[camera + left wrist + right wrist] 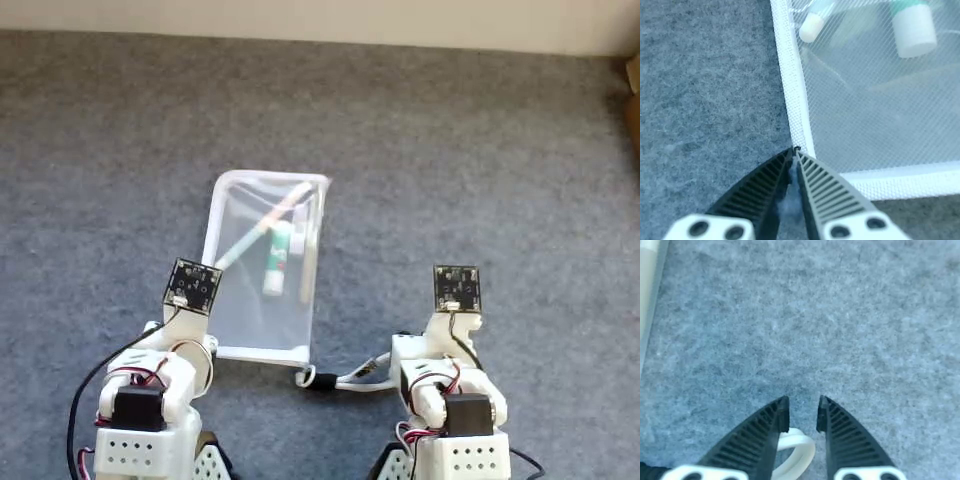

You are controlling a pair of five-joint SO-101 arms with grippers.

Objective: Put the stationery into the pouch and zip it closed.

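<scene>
Shut tight, the left gripper (794,152) has its ribbed black jaws pressed together, tips touching the white trim of the see-through mesh pouch (262,325) by a near corner. Can't tell if any fabric is nipped. The right gripper (802,415) hovers over the grey felt table cover (850,315), jaws a narrow gap apart, w/ a white cord loop (799,447) just beneath them. The pouch lies flat, w/ a white-capped glue stick (276,258) and a pale green pen (238,250) inside.

Risk: if the left tips aren't truly gripping, pulling the loop would likely drag the whole pouch rather than run the zip. The narrow right gap could also miss the cord.

The high view places the loop at the pouch corner nearest the right arm. The left wrist view gives the trim contact up close.
</scene>
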